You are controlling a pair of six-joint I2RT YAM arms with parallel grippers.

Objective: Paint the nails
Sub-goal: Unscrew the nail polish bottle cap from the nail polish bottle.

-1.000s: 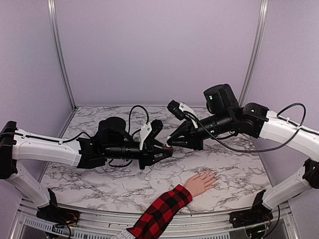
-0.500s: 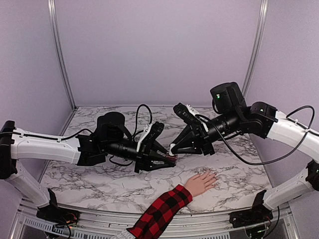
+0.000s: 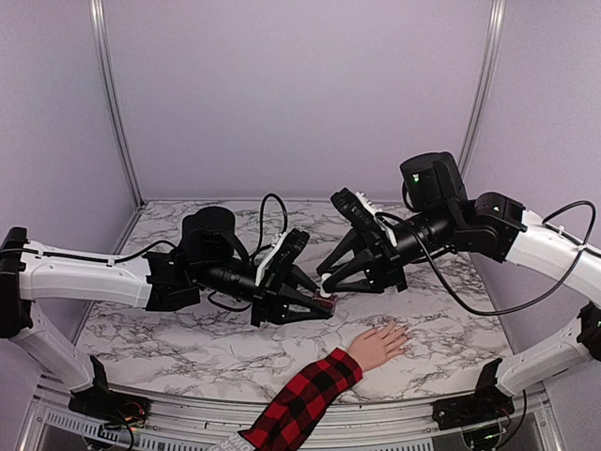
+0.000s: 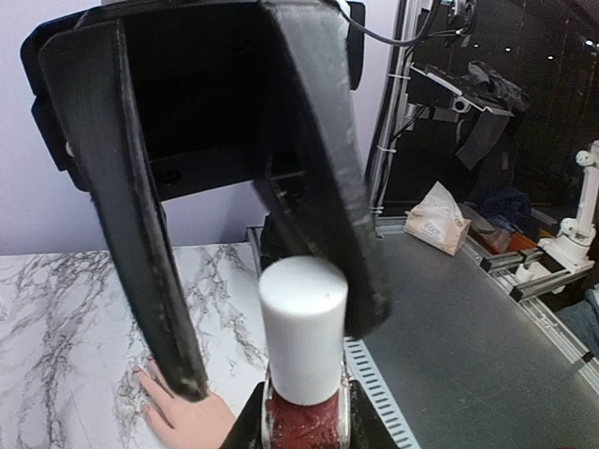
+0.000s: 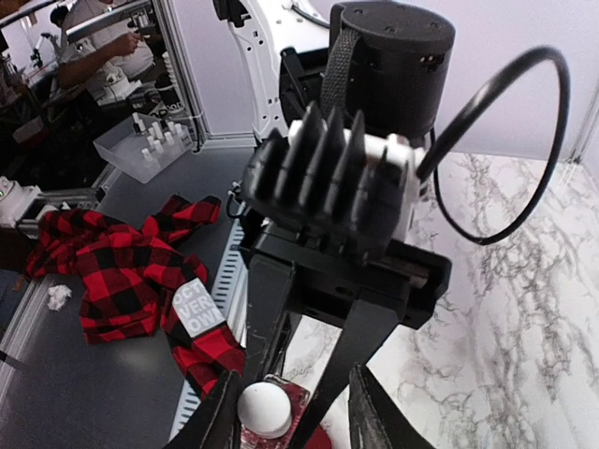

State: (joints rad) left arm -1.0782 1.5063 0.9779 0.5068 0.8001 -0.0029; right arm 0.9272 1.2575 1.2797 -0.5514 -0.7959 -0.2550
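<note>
Left gripper (image 3: 326, 303) is clamping the polish bottle (image 4: 304, 426) mid-frame; right gripper (image 3: 323, 280) is straddling its white cap (image 4: 301, 327), jaws apart. We're centring on the cap before squeezing, twisting without tilting. Nails (image 3: 400, 333) are lying lower centre-right.

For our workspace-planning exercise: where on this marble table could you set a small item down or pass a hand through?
Free: the near-left table between the left arm and the plaid sleeve; the near-right patch between the hand and the right arm. Crowded: the centre, where left gripper and right gripper meet at the polish bottle.
</note>
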